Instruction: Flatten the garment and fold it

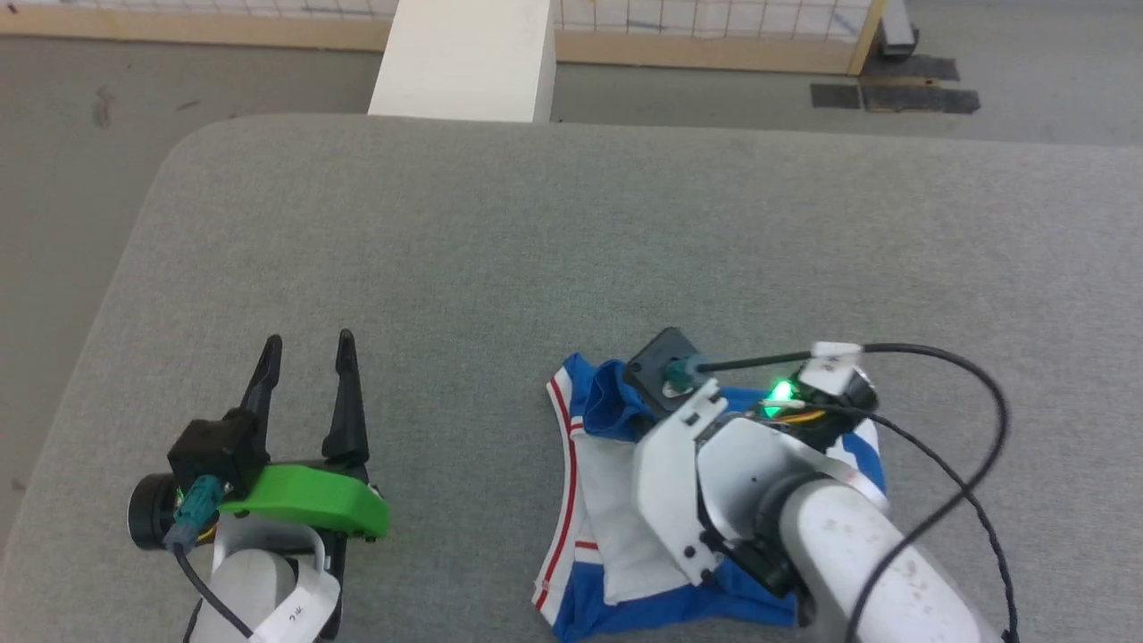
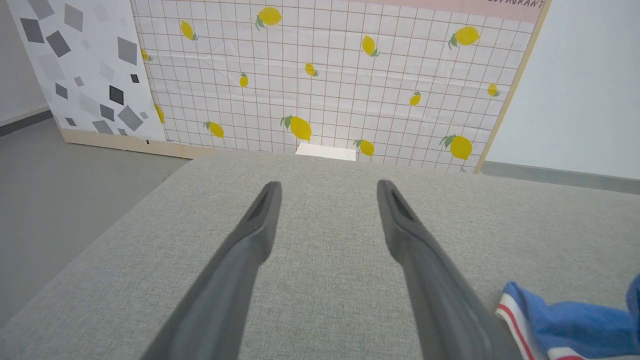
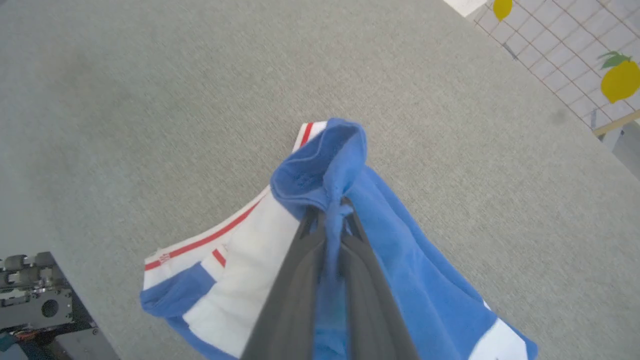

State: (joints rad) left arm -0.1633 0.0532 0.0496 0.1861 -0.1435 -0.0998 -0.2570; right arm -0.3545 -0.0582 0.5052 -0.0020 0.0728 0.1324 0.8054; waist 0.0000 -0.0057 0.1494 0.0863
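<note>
Head view puts the shirt (image 1: 598, 500) mostly flat in a rough rectangle on the near right part of the grey counter (image 1: 571, 250), close to its near edge. It is blue with a white panel, and red stripe trim runs along its left edge. The pale right wrist (image 1: 741, 464) hangs over the shirt and covers its middle and right side, so the right jaws are hidden from this camera. A green light (image 1: 781, 390) glows on that wrist.

Right wrist view shows the right jaws clenched on a raised fold of blue cloth at the far left part of the shirt (image 3: 410, 260). The fold puckers up between the two dark tips. The rest of the shirt lies spread on the counter (image 3: 150, 100) below, white panel on one side and blue on the other.

At the near left of the counter, the left jaws are released and stand wide apart, grasping nothing. They are well apart from the shirt, with their tips pointing far. Left wrist view shows bare counter (image 2: 325, 280) between them and a corner of the shirt (image 2: 575, 320) at the lower right. The tips do not touch the counter.

Beyond the far edge stand a lemon-print panel (image 2: 325, 75) and a white block (image 1: 464, 58).
</note>
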